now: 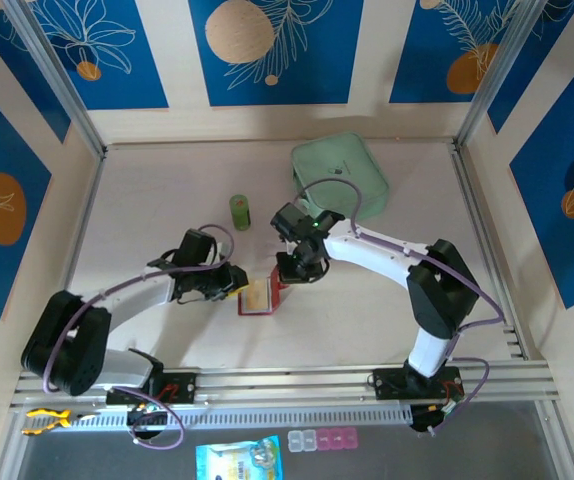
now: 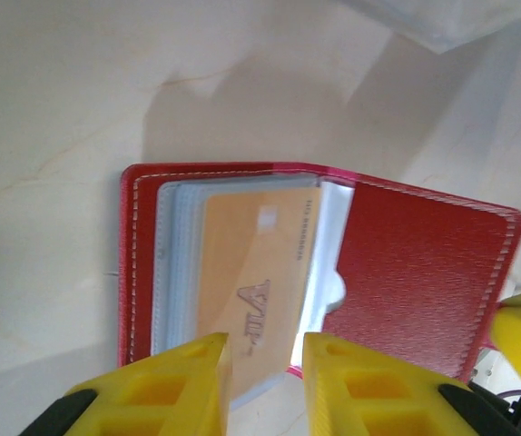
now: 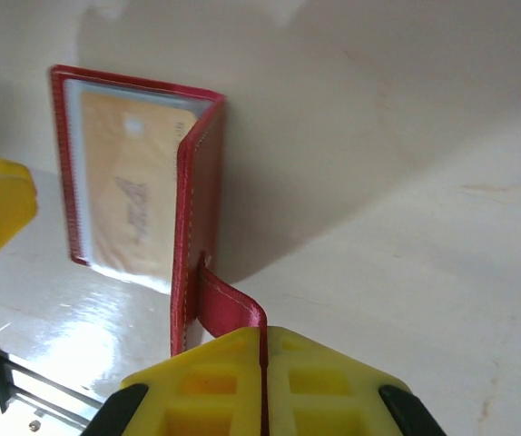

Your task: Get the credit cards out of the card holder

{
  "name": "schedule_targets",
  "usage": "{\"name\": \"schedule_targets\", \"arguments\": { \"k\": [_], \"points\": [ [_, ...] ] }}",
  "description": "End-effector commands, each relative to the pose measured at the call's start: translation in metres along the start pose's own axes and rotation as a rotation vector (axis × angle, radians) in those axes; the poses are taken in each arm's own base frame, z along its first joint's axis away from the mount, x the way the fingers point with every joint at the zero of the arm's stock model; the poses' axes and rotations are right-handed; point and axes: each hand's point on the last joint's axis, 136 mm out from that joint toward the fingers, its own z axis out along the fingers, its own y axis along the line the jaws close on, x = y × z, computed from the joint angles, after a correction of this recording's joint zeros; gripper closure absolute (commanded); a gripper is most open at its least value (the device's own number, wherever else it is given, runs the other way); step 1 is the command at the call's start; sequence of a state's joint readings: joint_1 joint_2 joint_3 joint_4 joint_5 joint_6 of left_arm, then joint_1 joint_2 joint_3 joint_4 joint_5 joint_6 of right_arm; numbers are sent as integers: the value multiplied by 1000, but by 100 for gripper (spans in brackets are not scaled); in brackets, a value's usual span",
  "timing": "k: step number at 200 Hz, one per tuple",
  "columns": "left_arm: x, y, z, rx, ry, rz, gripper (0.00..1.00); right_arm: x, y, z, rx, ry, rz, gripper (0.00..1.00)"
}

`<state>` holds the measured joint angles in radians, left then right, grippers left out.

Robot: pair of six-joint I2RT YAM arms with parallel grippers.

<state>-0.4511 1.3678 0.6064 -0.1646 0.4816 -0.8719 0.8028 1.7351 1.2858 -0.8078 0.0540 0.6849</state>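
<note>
1. Spotted the holder (image 1: 264, 297) held open like a book near the middle of the desk (image 1: 147, 200), right between both tools.
2. Caught the right tool (image 3: 262, 350) pressed together on the tab (image 3: 231, 309), with the red strap running up between its yellow fingers (image 3: 201, 381).
3. Saw that same cover edge-on from the right wrist, stitching along its rim.
4. Found the left tool (image 2: 267, 363) narrowly spread at the holder's near edge, with the card's lower edge showing in the gap. Couldn't tell whether either finger touched it.
5. Picked out the card (image 2: 256, 272), tan-orange with "VIP" lettering, tucked in the clear sleeves (image 2: 172, 272) on the holder's left half and still inside.
6. Noted bare red lining on the other half.
7. Glimpsed a mint-green pouch (image 1: 339, 170) at the back of the desk, well apart from the holder.
8. Clocked a small green cylinder (image 1: 240, 211) upright beyond the holder, left of the pouch.
</note>
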Motion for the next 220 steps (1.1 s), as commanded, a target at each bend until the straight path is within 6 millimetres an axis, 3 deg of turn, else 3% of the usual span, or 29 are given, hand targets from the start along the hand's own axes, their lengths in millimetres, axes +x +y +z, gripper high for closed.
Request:
{"name": "schedule_targets", "arguments": {
  "k": [1, 43, 114, 159, 220],
  "points": [
    [9, 4, 11, -2, 51, 15, 75, 8, -18, -3, 37, 14, 18, 94],
    [18, 23, 25, -67, 83, -6, 82, 13, -45, 11, 104, 30, 44, 94],
    [37, 30, 44, -96, 121, -24, 87, 15, -75, 39, 231, 52, 43, 95],
    [43, 32, 42, -119, 114, -30, 87, 19, -92, 54, 315, 72, 34, 93],
    [31, 6, 25, -108, 77, 21, 87, 20, -86, 33, 279, 40, 43, 79]
  ]
}}
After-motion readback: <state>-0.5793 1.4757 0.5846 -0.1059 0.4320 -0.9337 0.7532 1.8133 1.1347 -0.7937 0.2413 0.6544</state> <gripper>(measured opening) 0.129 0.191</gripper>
